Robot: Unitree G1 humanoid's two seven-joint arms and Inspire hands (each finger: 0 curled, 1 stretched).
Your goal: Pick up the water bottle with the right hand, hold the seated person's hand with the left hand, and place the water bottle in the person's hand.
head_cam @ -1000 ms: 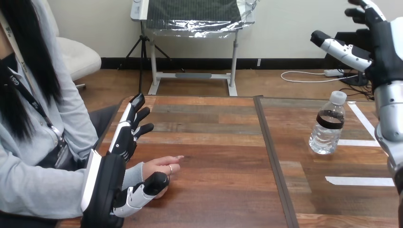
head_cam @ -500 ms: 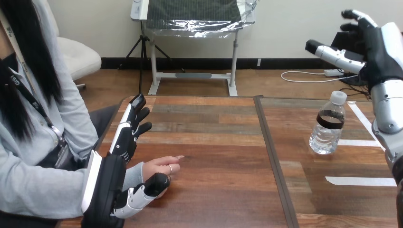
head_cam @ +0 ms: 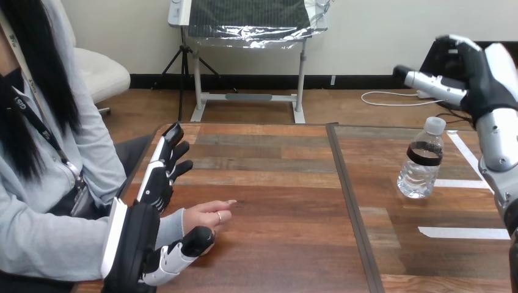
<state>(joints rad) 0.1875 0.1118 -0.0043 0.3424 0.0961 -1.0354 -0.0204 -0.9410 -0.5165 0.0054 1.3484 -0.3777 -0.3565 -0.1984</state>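
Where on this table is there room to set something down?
Bare: the wide stretch of table between the person's hand and the water bottle. Crowded: the left edge, where the left hand stands beside the person's hand.

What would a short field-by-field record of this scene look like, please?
water bottle: upright on the right half of the table, cap on, nothing touching it
right hand: raised, up and to the right of the bottle in the head view, open, holding nothing
left hand: at the table's near left, fingers straight, thumb beside the person's hand
person's hand: resting on the table between the left hand's thumb and fingers
task stage: bottle not yet picked up
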